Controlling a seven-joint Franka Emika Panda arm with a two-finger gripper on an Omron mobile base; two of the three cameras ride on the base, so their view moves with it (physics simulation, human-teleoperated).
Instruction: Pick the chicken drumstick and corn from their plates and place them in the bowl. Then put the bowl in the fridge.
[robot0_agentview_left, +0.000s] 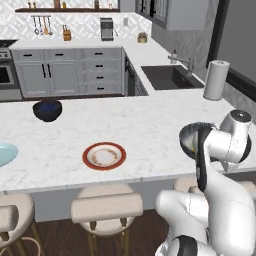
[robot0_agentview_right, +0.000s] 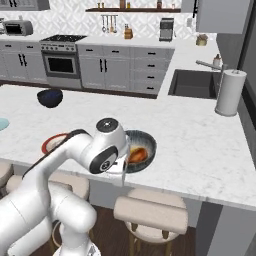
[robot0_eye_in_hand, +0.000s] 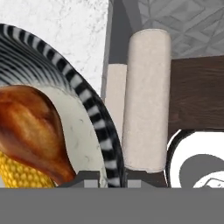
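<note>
On the white marble counter (robot0_agentview_left: 150, 130), the hand (robot0_eye_in_hand: 109, 181) grips the bowl (robot0_agentview_right: 148, 142) by its rim.

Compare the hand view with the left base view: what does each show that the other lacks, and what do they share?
Hand view alone: the chicken drumstick lying on the corn inside the bowl, seen close up. Left base view alone: the emptied red-rimmed plate, the edge of the pale blue plate, the dark navy bowl, the sink and the paper towel roll. Shared: the bowl, the white marble counter and a cushioned stool.
</note>
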